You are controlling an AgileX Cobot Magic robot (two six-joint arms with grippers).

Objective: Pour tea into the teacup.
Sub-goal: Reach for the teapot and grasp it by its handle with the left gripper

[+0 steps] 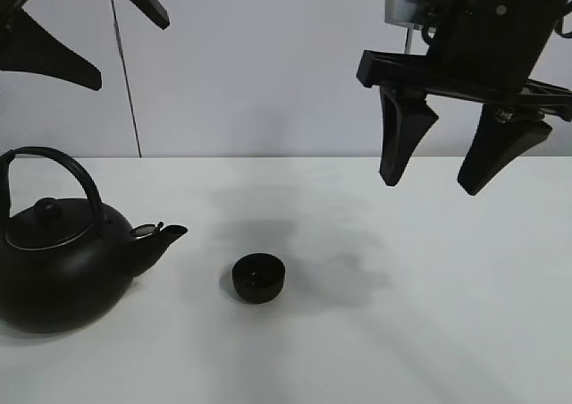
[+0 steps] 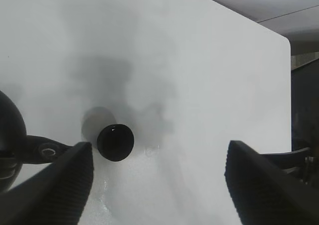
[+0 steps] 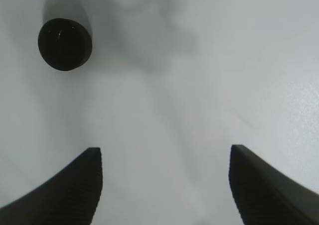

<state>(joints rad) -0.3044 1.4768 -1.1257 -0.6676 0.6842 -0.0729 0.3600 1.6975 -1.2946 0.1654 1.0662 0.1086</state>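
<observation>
A bare white table (image 1: 402, 332) fills the foreground. Nearest, at its left edge, stands a big round-bellied black metal kettle (image 1: 54, 270), upright, with its lid on and its arched handle raised. Its short spout points to the right, toward the middle of the table.

Just beyond the spout tip, near it but not touching, sits the small round matte-black handleless teacup (image 1: 259, 277), upright on the table near the centre. Its inside is so dark in every view that I cannot tell whether it holds anything.

The left wrist view shows the teacup (image 2: 115, 142) beside the kettle's spout, and the right wrist view shows the teacup (image 3: 65, 44) alone on white.

Both arms hang high above the table. The right gripper (image 1: 430, 185) points down over the right half, with its ribbed black fingers part open and nothing between them (image 3: 165, 155). The left gripper (image 1: 127, 51) sits at the upper left corner, likewise part open and empty (image 2: 158, 155), well above the kettle.

Farthest back is a plain pale wall (image 1: 268, 64).
</observation>
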